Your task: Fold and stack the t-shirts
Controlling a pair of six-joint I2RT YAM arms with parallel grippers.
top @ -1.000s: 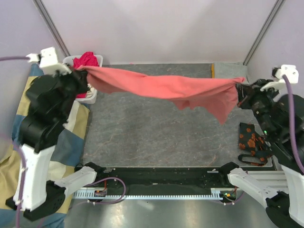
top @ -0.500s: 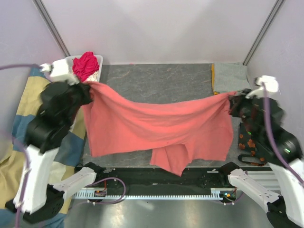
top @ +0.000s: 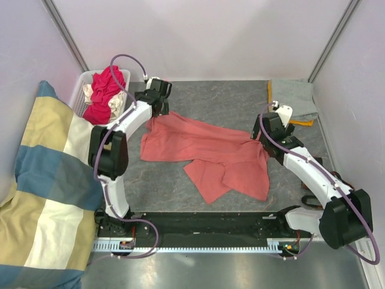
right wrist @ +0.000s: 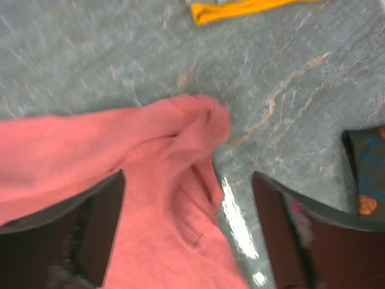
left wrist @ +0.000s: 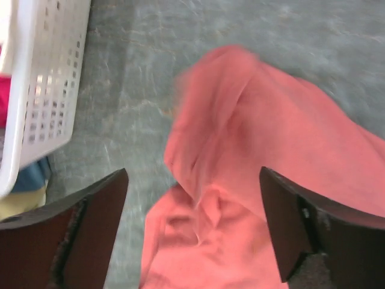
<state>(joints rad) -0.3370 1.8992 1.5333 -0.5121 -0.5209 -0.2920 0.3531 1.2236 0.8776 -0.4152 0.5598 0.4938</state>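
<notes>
As our left gripper [top: 157,102] and right gripper [top: 268,124] gape empty, the crumpled salmon-pink cotton t-shirt [top: 198,143] stretches left-to-right between them.

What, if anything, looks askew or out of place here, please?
The salmon-pink t-shirt lies rumpled and skewed on the table, its near part bunched in overlapping flaps rather than flat. Nothing looks spilled or damaged.

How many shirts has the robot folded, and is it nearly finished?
Not nearly. Done: a grey t-shirt sits folded on an orange t-shirt at the far right. In hand: the salmon-pink t-shirt lies rumpled on the table, the left gripper and right gripper open above it. Left: folding it, plus the magenta-red t-shirt and cream t-shirt in the basket.
</notes>
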